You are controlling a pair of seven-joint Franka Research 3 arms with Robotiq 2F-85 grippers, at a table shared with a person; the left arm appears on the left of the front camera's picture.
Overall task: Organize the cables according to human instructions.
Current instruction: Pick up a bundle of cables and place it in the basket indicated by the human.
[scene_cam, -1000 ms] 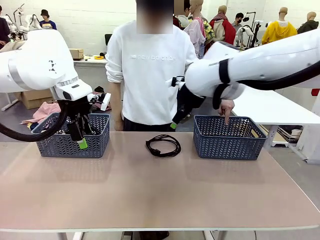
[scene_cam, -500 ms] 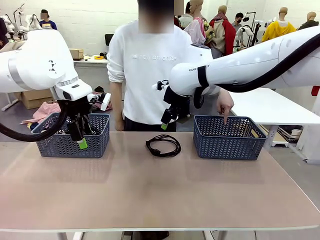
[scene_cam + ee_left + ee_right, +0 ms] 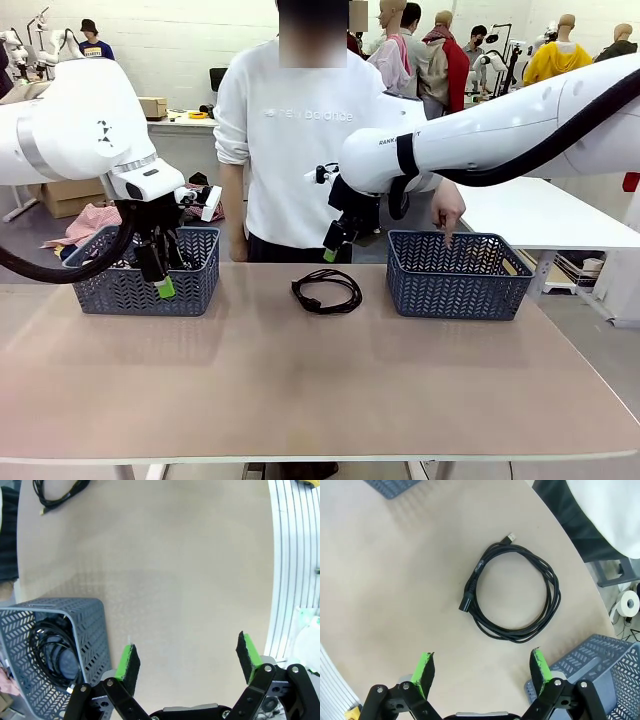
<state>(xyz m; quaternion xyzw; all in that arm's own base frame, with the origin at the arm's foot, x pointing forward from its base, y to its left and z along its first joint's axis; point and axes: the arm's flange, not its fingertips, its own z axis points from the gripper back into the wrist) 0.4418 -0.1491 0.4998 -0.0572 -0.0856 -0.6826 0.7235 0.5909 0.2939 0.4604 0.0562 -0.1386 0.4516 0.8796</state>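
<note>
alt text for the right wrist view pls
A coiled black cable lies loose on the tan table, centred beyond the open right gripper, whose green-padded fingers touch nothing. A blue-grey basket corner sits beside the gripper.

one loose cable, two baskets

One thin black cable coiled in a loose flat ring on the bare table, midway between the two grey baskets, touching neither. Small metal plug tip at one end, thicker black plug at the other, both resting against the coil. More black cables bundled inside the left basket, count unclear.
</note>
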